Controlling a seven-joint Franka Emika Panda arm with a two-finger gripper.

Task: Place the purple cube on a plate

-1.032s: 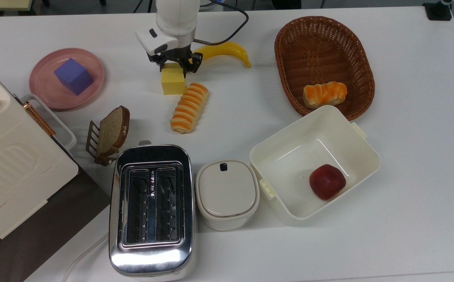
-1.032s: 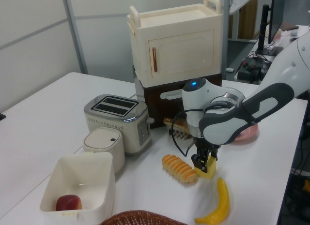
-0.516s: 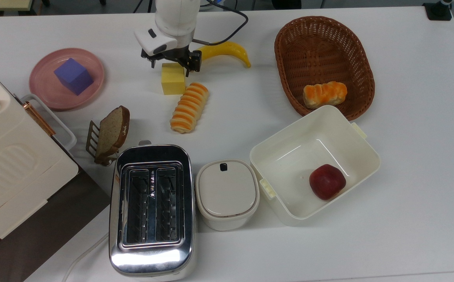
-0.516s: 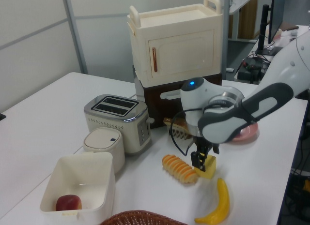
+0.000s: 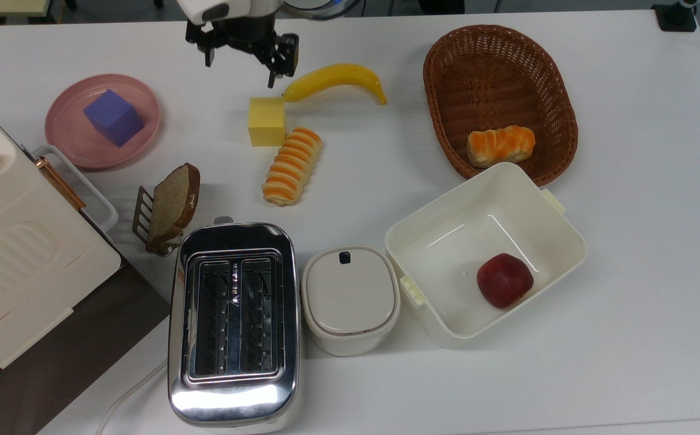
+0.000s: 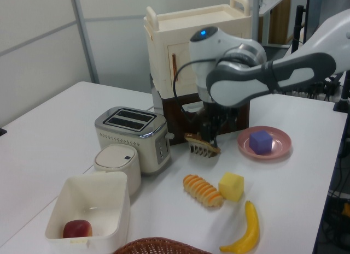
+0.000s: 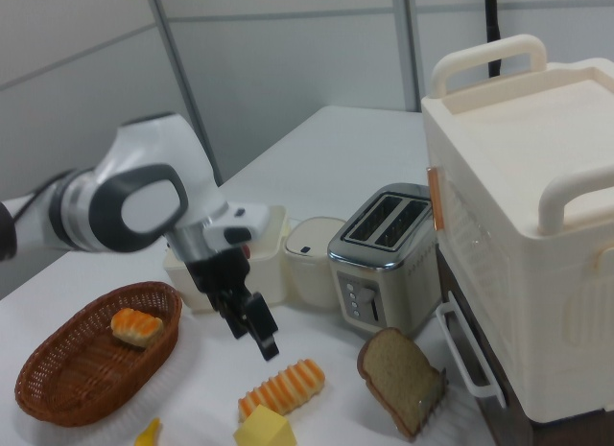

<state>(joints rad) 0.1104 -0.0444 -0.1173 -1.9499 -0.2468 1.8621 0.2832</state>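
The purple cube [image 5: 113, 116] rests on the pink plate [image 5: 78, 148] at the top view's left; the left view has the cube [image 6: 261, 141] and plate [image 6: 280, 150] at its right. My gripper [image 5: 241, 65] hangs open and empty above the table, at the back between the plate and the banana. It is up and to the right of the cube in the top view, well apart from it. In the left view the gripper [image 6: 210, 135] hangs left of the plate. The right view shows the gripper [image 7: 253, 333] raised with its fingers spread.
A yellow cube [image 5: 266, 121] sits below the gripper, beside a banana [image 5: 335, 77] and a striped bread roll [image 5: 292, 164]. A bread slice on a rack [image 5: 171, 205], toaster [image 5: 233, 320], lidded pot [image 5: 350, 299], white bin [image 5: 434, 241] with an apple, wicker basket [image 5: 498, 66] and cream cabinet [image 5: 11, 254] stand around.
The gripper, which stood around the yellow cube, has risen and drawn back toward the top view's upper left. The yellow cube stays on the table; the purple cube has not moved.
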